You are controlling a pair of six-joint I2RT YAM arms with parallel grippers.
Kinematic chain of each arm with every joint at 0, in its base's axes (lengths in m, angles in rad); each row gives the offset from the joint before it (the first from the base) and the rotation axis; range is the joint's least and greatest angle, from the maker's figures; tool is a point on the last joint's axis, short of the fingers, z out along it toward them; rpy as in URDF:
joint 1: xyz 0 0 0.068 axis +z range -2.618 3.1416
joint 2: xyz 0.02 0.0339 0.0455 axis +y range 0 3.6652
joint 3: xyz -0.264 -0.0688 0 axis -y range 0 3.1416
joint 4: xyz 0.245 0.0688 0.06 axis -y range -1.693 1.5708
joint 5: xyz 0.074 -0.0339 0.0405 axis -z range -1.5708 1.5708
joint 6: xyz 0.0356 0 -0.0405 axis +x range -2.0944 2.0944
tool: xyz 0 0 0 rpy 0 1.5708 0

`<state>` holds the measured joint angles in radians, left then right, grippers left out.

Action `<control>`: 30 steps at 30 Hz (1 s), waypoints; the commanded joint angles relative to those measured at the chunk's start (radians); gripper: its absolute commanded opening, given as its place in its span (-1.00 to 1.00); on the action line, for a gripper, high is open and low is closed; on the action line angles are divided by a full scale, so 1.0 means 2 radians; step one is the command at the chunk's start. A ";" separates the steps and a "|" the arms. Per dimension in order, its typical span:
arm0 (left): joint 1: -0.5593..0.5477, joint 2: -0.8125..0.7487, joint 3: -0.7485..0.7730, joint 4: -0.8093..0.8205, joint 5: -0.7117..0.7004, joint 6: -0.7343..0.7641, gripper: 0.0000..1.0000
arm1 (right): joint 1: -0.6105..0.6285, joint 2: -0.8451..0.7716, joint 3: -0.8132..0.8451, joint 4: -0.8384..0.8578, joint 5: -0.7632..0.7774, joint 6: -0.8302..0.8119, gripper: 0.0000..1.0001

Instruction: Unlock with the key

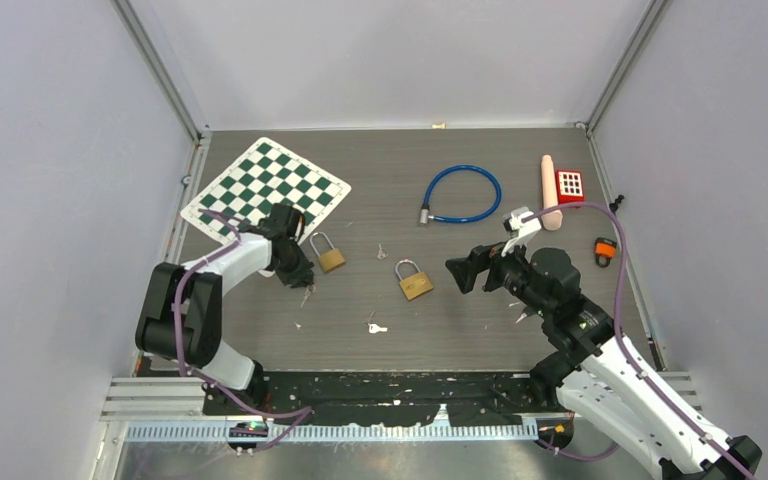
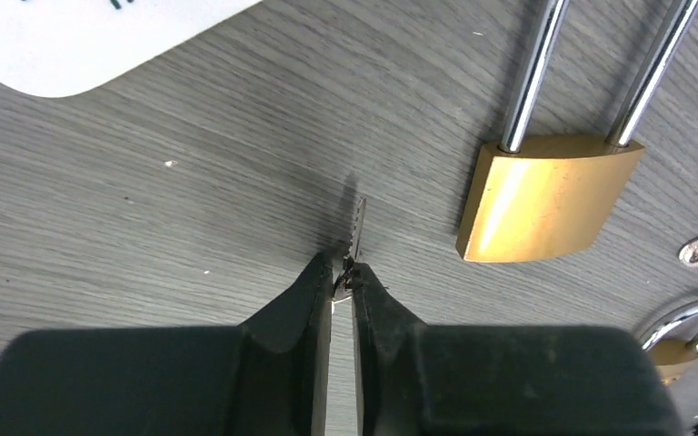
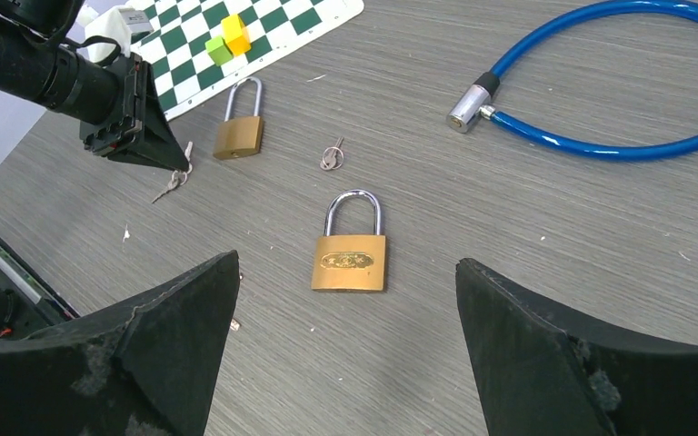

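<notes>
My left gripper [image 1: 303, 281] is shut on a small silver key [image 2: 358, 227]; the toothed blade sticks out past the fingertips, just above the table. In the left wrist view [image 2: 345, 266] a brass padlock [image 2: 547, 195] lies to the key's right, apart from it; it also shows in the top view [image 1: 329, 257]. A second brass padlock [image 1: 415, 283] lies mid-table, in front of my open, empty right gripper [image 1: 463, 272]. In the right wrist view that padlock [image 3: 350, 262] lies between the wide-open fingers [image 3: 191, 336].
A loose key [image 1: 375, 326] lies near the front, another [image 1: 382, 251] between the padlocks. A chessboard [image 1: 260, 180] is at back left, a blue cable lock [image 1: 463, 193] at back centre. A red calculator [image 1: 569, 184] and a small orange object [image 1: 605, 250] lie right.
</notes>
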<state>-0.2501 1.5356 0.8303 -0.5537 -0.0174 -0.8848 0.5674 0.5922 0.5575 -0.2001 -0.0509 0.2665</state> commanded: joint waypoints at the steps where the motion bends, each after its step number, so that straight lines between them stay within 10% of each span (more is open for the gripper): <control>1: 0.001 0.007 0.011 -0.007 0.025 -0.002 -0.84 | -0.001 -0.007 -0.003 0.030 0.002 0.003 0.91; 22: -0.013 -0.173 -0.088 0.130 0.109 0.022 -0.97 | 0.054 0.117 -0.046 0.236 -0.119 0.062 0.91; 30: -0.013 -0.154 -0.079 0.093 0.095 0.033 0.16 | 0.098 0.195 -0.021 0.236 -0.091 0.018 0.91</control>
<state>-0.2737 1.2259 0.6559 -0.3412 0.1970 -0.8452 0.7219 0.8951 0.4534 0.2138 -0.2665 0.3641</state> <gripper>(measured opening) 0.470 0.955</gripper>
